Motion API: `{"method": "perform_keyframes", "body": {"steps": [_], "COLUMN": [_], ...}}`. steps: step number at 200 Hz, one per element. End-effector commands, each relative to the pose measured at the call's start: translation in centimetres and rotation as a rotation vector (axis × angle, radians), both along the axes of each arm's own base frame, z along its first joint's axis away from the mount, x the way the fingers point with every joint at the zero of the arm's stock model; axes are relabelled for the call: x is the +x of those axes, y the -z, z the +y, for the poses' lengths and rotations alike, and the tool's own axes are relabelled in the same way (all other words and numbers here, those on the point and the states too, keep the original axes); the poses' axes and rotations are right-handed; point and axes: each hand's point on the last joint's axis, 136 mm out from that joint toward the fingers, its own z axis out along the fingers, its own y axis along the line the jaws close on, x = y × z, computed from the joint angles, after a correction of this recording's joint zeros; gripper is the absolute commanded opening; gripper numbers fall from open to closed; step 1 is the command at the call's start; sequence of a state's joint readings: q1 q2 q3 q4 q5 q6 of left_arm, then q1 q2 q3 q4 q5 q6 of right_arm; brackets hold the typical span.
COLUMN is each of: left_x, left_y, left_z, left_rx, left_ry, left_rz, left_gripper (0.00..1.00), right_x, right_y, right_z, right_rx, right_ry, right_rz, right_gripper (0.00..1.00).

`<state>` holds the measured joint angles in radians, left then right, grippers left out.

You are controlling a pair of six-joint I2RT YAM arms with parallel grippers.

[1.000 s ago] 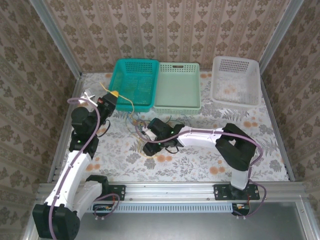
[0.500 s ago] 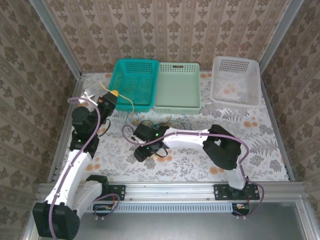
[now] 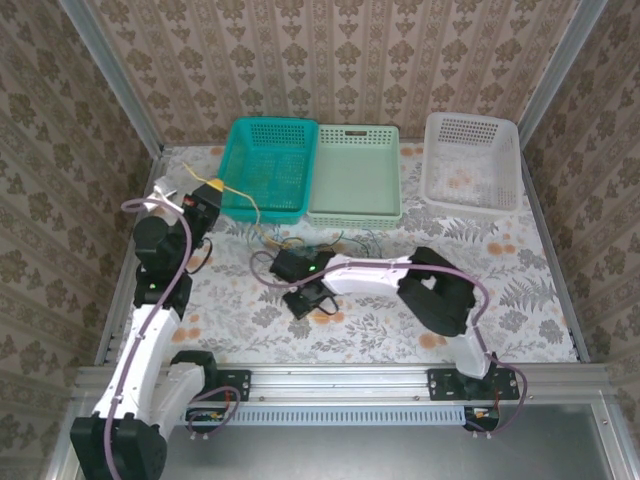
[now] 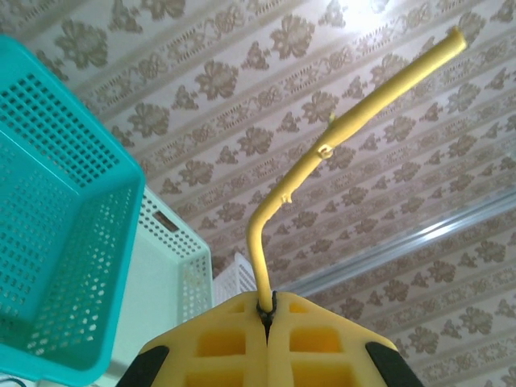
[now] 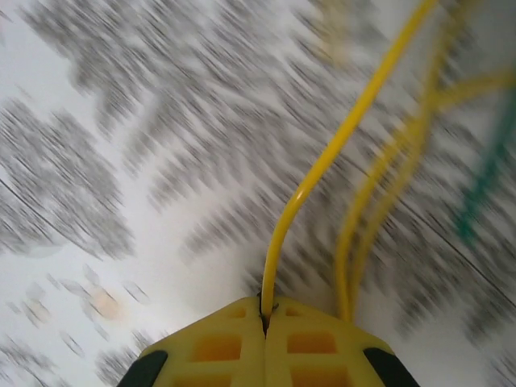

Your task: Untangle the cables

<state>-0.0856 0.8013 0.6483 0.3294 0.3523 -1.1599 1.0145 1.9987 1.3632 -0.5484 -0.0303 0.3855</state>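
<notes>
The left arm stands steeply up the table's left side, wrist bent toward the near left corner of the teal basket. The left gripper is closed on a yellow cable, which rises stiffly out from between the pads and kinks toward the upper right. The right arm folds at its elbow over the table's right part and stretches its forearm flat to the left, wrist turned down. The right gripper is pinched on a yellow cable too (whether the same one, I cannot tell; that view is blurred). More yellow loops and a green strand lie just beyond it.

The cables sit loosely heaped on the table, between the right gripper and the near rims of the teal basket and green basket.

The left arm is close to the left wall. The white basket stands well apart at the far right, with bare floral cloth before it.
</notes>
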Motion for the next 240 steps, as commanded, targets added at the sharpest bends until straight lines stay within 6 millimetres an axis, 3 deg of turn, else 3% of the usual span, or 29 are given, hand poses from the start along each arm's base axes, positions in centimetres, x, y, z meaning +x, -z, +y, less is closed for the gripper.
{"method": "perform_keyframes", "body": {"steps": [1, 32, 58, 64, 115, 198, 220, 240], "left_x": [-0.8, -1.1, -1.4, -1.4, -1.6, -1.6, -1.6, -1.7], "left_y": [-0.6, 1.8, 2.8, 2.9, 5.3, 9.0, 9.7, 10.0], "left_z": [1.1, 2.4, 2.4, 2.4, 2.6, 2.9, 2.9, 2.9], "left_rx": [0.027, 0.169, 0.204, 0.209, 0.261, 0.311, 0.309, 0.308], "left_ry": [-0.022, -0.078, -0.066, -0.061, -0.068, -0.075, -0.07, -0.07], "left_rz": [-0.017, 0.052, 0.079, 0.082, 0.136, 0.211, 0.223, 0.226], "left_gripper": [0.0, 0.0, 0.0, 0.0, 0.0, 0.0, 0.0, 0.0], "right_x": [0.5, 0.2, -0.9, -1.0, -0.3, 2.4, 3.1, 3.6], "right_y": [-4.9, -12.9, -17.6, -19.5, -30.6, -43.9, -46.8, -48.3], "right_z": [-2.3, -4.3, -7.1, -8.0, -13.7, -17.1, -16.5, -15.9], "right_rx": [0.143, 0.345, 0.415, 0.45, 0.715, 0.901, 0.959, 1.0], "right_ry": [0.003, -0.03, -0.053, -0.047, 0.058, 0.105, 0.08, 0.059], "right_rz": [-0.025, -0.059, -0.052, -0.079, -0.251, -0.547, -0.579, -0.589], "right_gripper": [0.0, 0.0, 0.0, 0.0, 0.0, 0.0, 0.0, 0.0]}}
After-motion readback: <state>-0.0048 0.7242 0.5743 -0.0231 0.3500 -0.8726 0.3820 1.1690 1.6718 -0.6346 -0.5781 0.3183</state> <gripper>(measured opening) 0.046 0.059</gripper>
